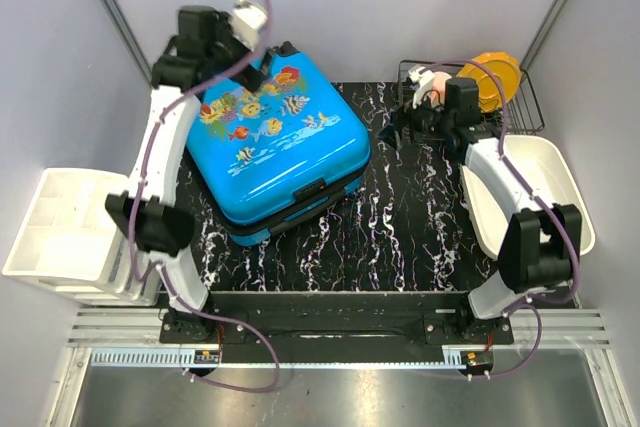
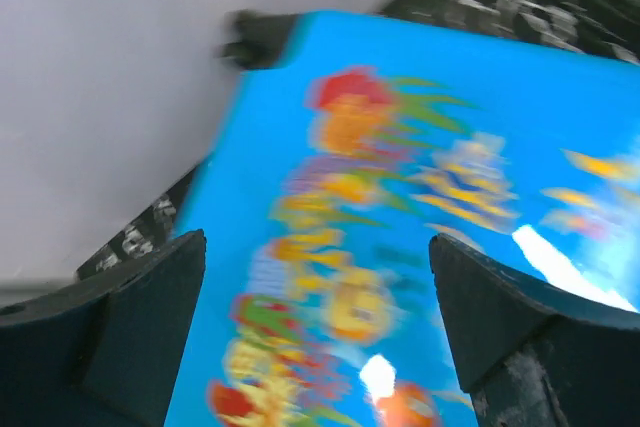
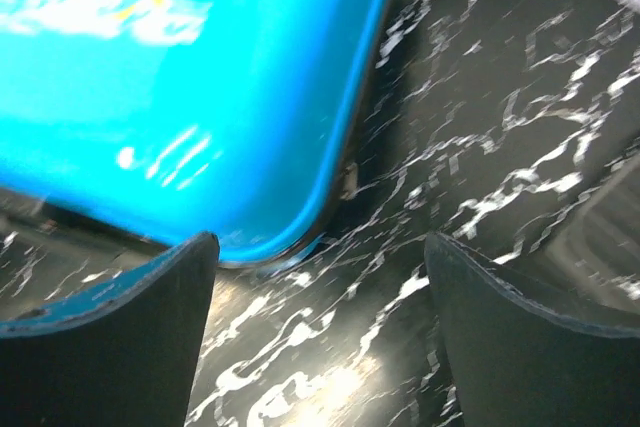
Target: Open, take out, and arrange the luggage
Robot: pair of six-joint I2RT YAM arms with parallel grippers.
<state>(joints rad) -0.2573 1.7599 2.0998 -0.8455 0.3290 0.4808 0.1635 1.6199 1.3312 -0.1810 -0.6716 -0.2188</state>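
Observation:
The luggage [image 1: 275, 147] is a bright blue glossy suitcase with a cartoon fish print. It lies closed and flat on the black marbled table [image 1: 400, 237]. My left gripper [image 1: 250, 72] hangs open over its far left corner, and the fish print [image 2: 340, 277] fills the blurred left wrist view between the fingers [image 2: 140, 337]. My right gripper [image 1: 395, 132] is open and empty just right of the case, low over the table. The right wrist view shows the case's right corner [image 3: 200, 97] and a small metal zip part [image 3: 348, 179] on its edge.
A white compartment bin [image 1: 65, 232] stands at the left. A white tub [image 1: 530, 197] stands at the right. A black wire rack [image 1: 500, 97] at the back right holds an orange plate [image 1: 495, 77] and a small pink and white object.

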